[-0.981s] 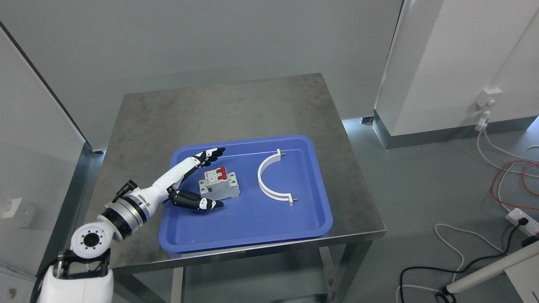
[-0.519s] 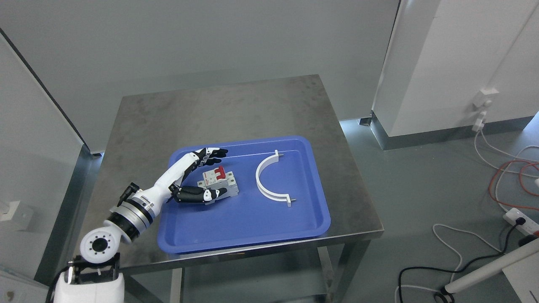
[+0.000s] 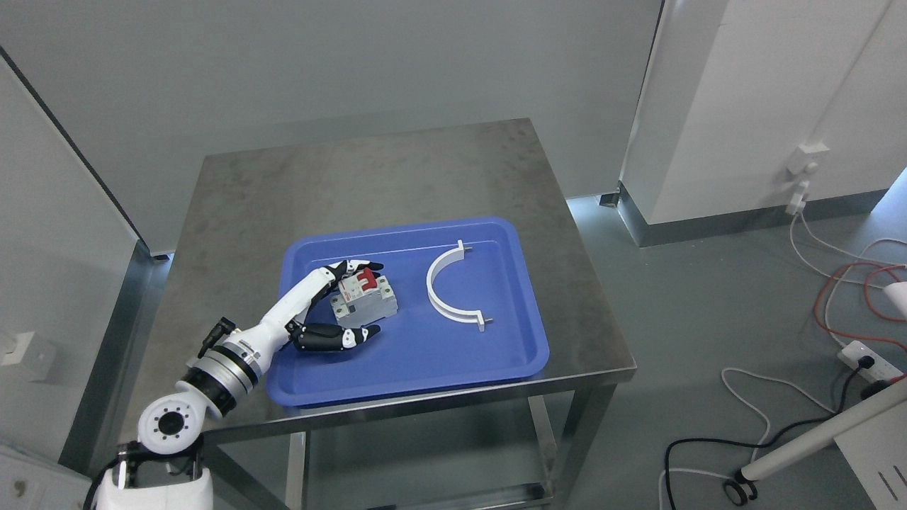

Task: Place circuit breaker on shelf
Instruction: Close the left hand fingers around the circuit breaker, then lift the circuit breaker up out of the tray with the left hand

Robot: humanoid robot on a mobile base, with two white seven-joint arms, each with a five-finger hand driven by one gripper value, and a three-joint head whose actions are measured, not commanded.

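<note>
The left hand (image 3: 333, 304) grips the circuit breaker (image 3: 363, 297) in the blue tray (image 3: 425, 368); next seems lifting it clear, toward a shelf.

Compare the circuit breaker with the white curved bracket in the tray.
The circuit breaker is a blocky grey box with a red switch; the white curved bracket is a thin white half-ring. The left hand closes around the breaker; the bracket lies untouched. Both are in the blue tray.
</note>
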